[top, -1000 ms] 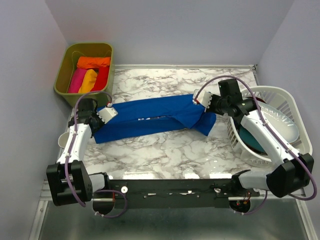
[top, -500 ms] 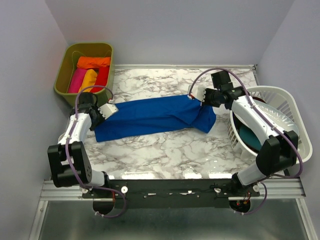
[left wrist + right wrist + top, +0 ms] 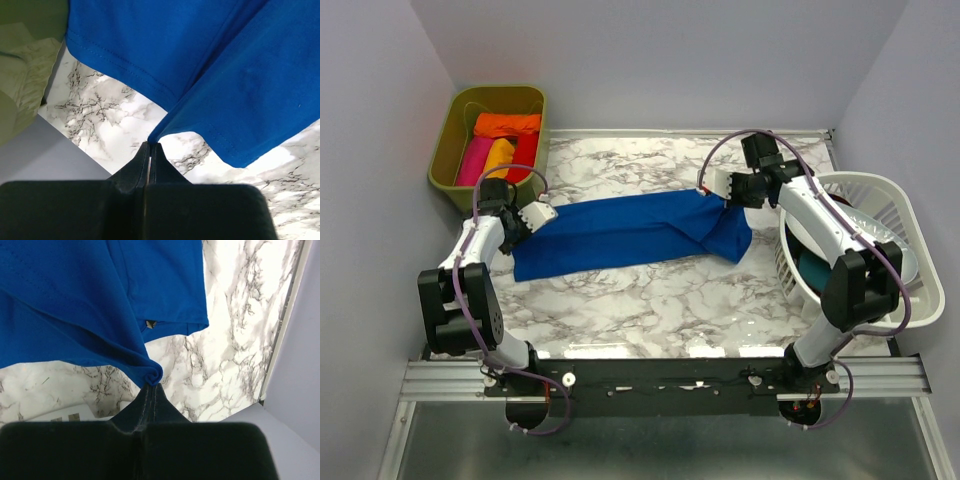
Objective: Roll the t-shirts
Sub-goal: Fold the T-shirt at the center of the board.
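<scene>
A royal blue t-shirt (image 3: 630, 228) lies folded into a long band across the marble table, stretched between both arms. My left gripper (image 3: 544, 212) is shut on its left end, where the blue cloth (image 3: 165, 75) runs up from the pinched tips of my left gripper (image 3: 151, 145). My right gripper (image 3: 712, 186) is shut on the right end, with a small roll of blue fabric (image 3: 152, 372) at the tips of my right gripper (image 3: 151, 385). Rolled orange (image 3: 507, 124), pink (image 3: 474, 160), yellow (image 3: 500, 157) and red (image 3: 525, 157) t-shirts lie in the olive bin. The blue shirt's graphic is hidden.
The olive-green bin (image 3: 455, 125) stands at the back left corner, close behind the left arm. A white laundry basket (image 3: 895, 200) with a white plate and a teal dish (image 3: 815, 272) sits at the right edge under the right arm. Bare marble (image 3: 650, 300) lies in front of the shirt.
Both grippers have carried the shirt's ends toward the back of the table. The band now lies straighter and further back, and its graphic no longer shows.
</scene>
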Controlling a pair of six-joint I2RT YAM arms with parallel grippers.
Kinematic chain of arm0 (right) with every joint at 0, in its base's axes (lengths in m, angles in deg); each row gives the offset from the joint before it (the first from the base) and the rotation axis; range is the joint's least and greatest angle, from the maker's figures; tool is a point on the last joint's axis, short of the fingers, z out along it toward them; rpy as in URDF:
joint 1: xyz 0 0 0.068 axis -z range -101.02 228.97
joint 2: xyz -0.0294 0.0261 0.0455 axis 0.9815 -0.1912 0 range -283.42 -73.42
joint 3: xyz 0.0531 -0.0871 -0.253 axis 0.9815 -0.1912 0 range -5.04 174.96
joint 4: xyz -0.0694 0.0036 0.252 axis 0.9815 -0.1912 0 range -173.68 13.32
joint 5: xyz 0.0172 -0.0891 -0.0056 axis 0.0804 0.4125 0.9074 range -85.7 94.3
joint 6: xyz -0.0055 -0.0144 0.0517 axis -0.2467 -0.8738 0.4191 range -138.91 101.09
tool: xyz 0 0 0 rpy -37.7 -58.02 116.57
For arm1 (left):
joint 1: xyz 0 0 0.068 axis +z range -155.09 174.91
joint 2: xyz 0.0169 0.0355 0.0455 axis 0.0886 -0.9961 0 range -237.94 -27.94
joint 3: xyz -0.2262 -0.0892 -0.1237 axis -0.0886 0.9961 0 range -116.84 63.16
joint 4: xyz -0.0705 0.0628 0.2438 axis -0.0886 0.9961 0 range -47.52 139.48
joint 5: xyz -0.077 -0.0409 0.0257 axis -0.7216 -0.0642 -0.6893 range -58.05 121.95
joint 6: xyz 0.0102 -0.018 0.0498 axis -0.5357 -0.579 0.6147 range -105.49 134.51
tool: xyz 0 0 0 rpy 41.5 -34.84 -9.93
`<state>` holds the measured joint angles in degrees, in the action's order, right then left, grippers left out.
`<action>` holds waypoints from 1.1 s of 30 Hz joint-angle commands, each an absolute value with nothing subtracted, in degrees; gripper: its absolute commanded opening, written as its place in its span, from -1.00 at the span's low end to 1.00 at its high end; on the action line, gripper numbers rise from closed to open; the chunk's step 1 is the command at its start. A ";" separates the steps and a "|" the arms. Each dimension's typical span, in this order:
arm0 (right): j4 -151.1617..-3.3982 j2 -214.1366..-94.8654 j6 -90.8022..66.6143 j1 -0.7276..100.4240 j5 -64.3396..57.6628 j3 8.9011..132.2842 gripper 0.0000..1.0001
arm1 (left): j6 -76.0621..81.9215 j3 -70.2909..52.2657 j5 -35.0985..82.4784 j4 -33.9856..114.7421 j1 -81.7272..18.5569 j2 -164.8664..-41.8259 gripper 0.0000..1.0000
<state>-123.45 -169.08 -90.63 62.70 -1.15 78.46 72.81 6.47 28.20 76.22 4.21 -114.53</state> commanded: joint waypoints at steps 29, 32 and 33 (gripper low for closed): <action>-149.36 -146.73 -79.39 50.07 -15.29 58.95 -0.99 | 84.47 15.69 22.81 103.92 4.76 -91.40 -1.00; -151.47 -145.06 -77.19 47.51 -17.40 57.37 -0.99 | 84.47 16.57 23.07 103.57 4.76 -91.05 -1.00; -152.00 -144.44 -76.75 46.99 -18.45 56.14 -0.99 | 84.47 16.84 22.99 103.48 4.76 -91.05 -1.00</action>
